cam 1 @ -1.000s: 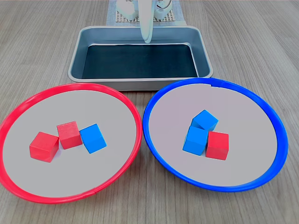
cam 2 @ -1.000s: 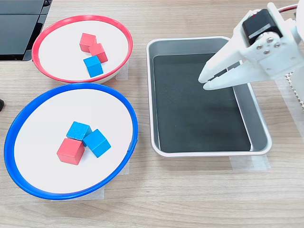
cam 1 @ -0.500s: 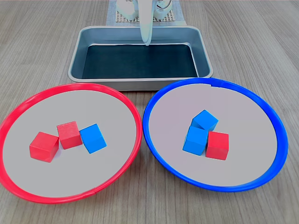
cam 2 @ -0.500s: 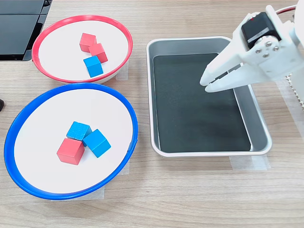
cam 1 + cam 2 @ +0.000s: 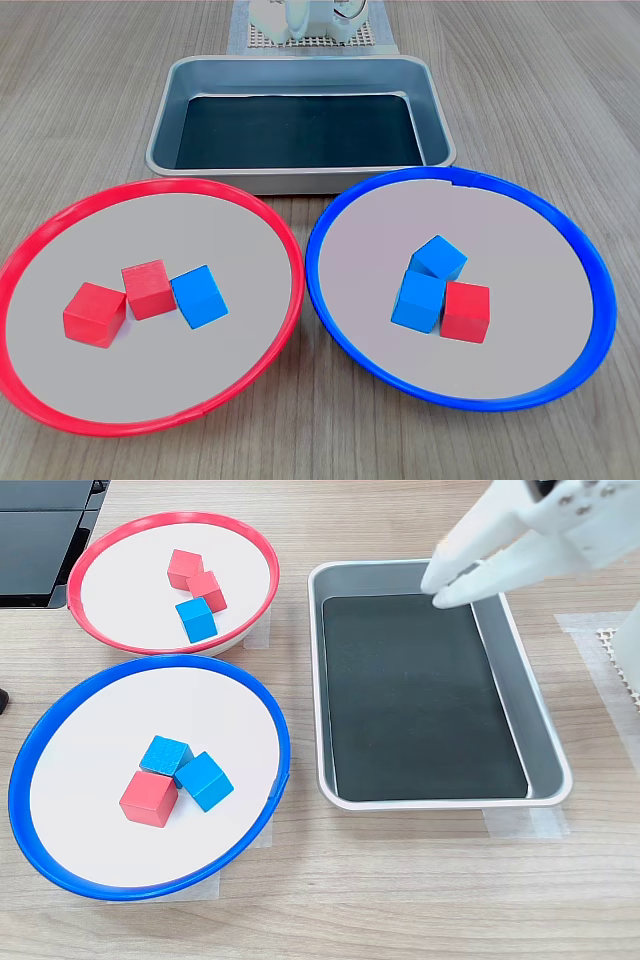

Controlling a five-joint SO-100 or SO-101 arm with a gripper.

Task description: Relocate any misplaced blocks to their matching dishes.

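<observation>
In both exterior views the red-rimmed dish [image 5: 170, 186] [image 5: 172, 518] holds two red cubes [image 5: 94, 313] [image 5: 149, 288] and a misplaced blue cube [image 5: 199, 296] [image 5: 196, 618] touching one of them. The blue-rimmed dish [image 5: 520, 188] [image 5: 150, 661] holds two blue cubes [image 5: 438, 258] [image 5: 418, 302] and a misplaced red cube [image 5: 466, 311] [image 5: 149, 798] pressed against them. My white gripper [image 5: 440, 588] shows only in the second exterior view. It hangs high over the far end of the tray, well away from both dishes, its jaws together and empty.
A rectangular silver tray [image 5: 300, 181] [image 5: 440, 802] with a dark bottom lies between the arm's base [image 5: 300, 15] and the dishes. A white mesh mat [image 5: 618, 665] lies under the base. A dark flat object [image 5: 40, 530] sits in the second exterior view's top left corner.
The gripper has risen and swung toward the second exterior view's top, leaving the first exterior view. None of the blocks has moved.
</observation>
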